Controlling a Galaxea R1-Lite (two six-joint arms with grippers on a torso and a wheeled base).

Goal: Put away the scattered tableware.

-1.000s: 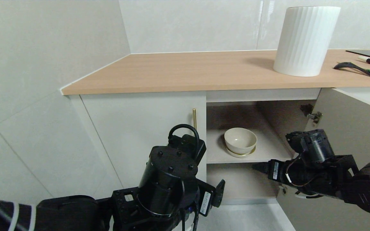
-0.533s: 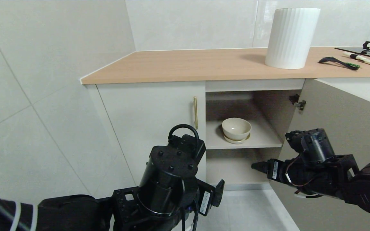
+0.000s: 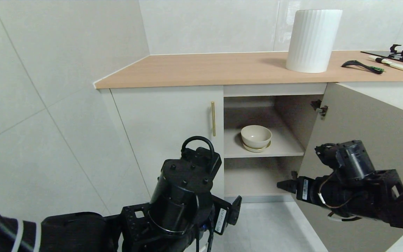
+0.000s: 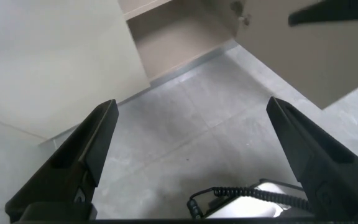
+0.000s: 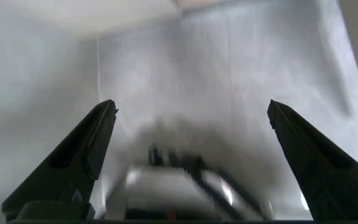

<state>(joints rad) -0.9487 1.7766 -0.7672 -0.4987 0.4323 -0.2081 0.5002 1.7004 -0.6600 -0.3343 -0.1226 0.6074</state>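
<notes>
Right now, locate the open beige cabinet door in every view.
Head view: the open beige cabinet door stands at the right, swung out toward the robot.
Left wrist view: its lower part runs beside the grey floor.
Right wrist view: too blurred to tell.
Shared landmark: the lower cabinet compartment, next to the door's hinged edge.

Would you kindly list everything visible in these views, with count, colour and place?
bowl: one, beige, on the plate, upper cabinet shelf
plate: one, cream, under the bowl
container: one, white, on the countertop
black utensil: one, black with green, countertop's right end
cream utensil: one, cream, beside it
open door: one, pale, cabinet's right
left gripper: one, black, open, above the floor
right gripper: one, black, open, by the open door
</notes>
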